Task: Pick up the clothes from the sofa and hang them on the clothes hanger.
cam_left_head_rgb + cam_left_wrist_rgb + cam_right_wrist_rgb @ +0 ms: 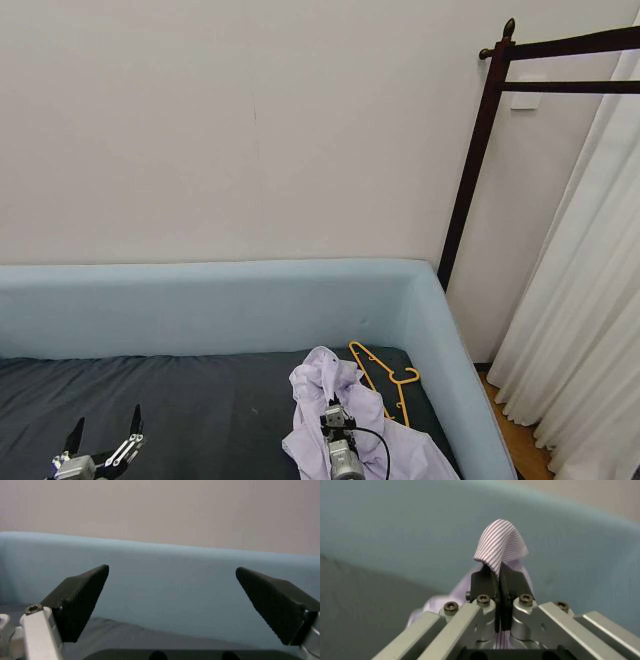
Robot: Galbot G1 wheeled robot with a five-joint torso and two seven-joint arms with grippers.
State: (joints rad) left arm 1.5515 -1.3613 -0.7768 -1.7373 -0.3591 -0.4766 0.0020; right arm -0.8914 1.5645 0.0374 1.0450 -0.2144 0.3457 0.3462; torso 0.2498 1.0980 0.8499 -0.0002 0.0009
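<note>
Lilac shirt [500, 542] clamped between right gripper's [497, 572] jaws, orange hanger [355, 348] just beyond; left gripper's [105, 428] jaws spread wide; shirt's hem cropped

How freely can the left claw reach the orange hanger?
Probably not: the pale striped shirt, pinched by the right claw, lies between the open left claw and the thin orange hanger.

No legible text, labels, brands or numbers anywhere.

Sofa [200, 300] with shirt [322, 380] and hanger [375, 362]
</note>
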